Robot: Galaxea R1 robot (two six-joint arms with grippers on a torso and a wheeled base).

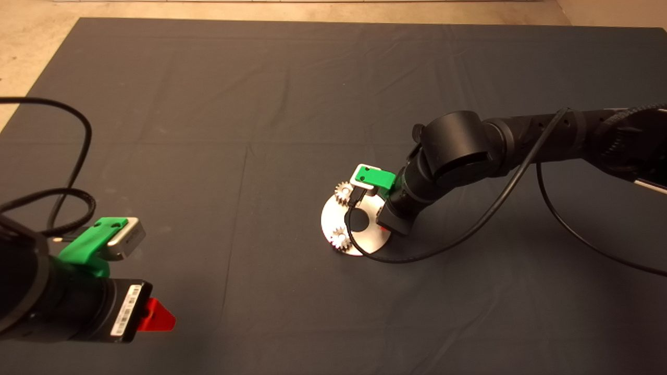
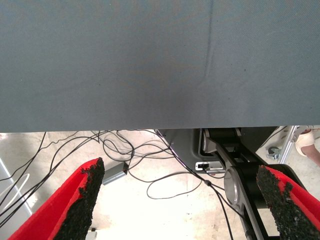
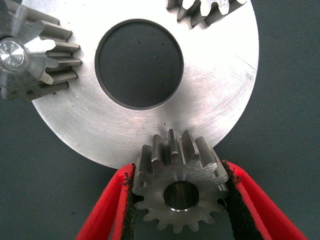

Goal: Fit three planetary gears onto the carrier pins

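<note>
The round shiny disc (image 1: 365,237) lies on the mat right of centre, and in the right wrist view the disc (image 3: 220,75) fills most of the picture. Two planetary gears (image 1: 343,193) (image 1: 340,239) sit on its left side. One of them (image 3: 30,57) is on a carrier pin whose silver top (image 3: 11,52) shows in its bore; the other (image 3: 205,10) is cut off by the picture edge. My right gripper (image 1: 383,227) (image 3: 180,171) is shut on a third gear (image 3: 180,200) at the disc's rim, pads against its teeth. No silver face shows inside its bore. My left gripper (image 1: 155,316) (image 2: 182,200) waits open at the lower left.
A black cable (image 1: 443,245) from the right arm loops over the mat just in front of the disc. The left wrist view shows the mat's edge (image 2: 150,129), and beyond it floor with cables (image 2: 165,185) and a metal frame.
</note>
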